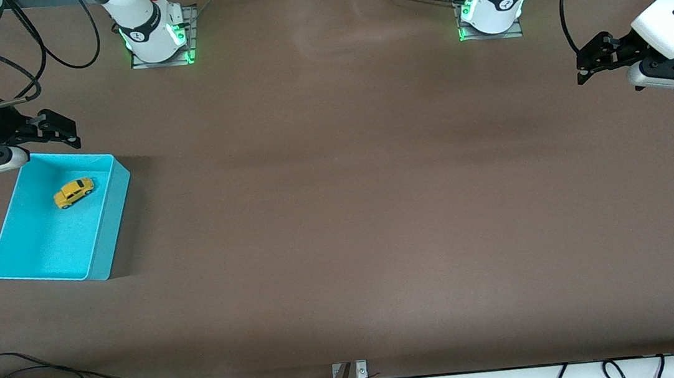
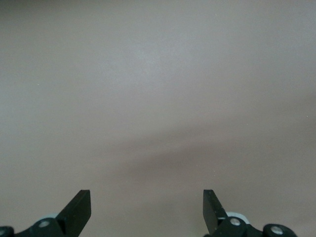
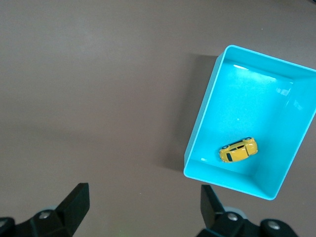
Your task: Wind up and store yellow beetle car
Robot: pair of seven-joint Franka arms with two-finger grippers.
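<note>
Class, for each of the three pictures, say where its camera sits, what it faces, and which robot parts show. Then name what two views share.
Front view: high across the table, facing both bases; shows the right gripper open over the table beside the turquoise bin, and the left gripper open at the left arm's end.
Left wrist view: on the left wrist, looking down at the bare table; its own fingertips show.
Right wrist view: on the right wrist, looking down at the bin; own fingertips show.
Shared: front and right wrist views both show the yellow beetle car in the bin.
</note>
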